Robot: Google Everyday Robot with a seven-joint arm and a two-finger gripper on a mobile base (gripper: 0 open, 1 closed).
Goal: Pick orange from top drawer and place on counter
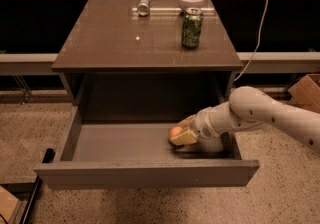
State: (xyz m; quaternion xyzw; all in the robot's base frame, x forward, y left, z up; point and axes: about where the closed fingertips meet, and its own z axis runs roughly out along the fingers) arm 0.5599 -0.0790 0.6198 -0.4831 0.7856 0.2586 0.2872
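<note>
Now gripper (180,129) low in top drawer (120,143), at orange (174,131); jaws closing around it. Best to seat fruit squarely, then lift straight, clearing drawer's front panel.

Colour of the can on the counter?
Green can, camera view; gripper is in the top drawer by the orange.

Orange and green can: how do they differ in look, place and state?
The orange is round and plain orange; the green can is a taller, upright green cylinder. The orange lies in the open top drawer; the green can stands on the counter. The tool is at the orange, while the green can stands alone. Both sit toward the right side.
</note>
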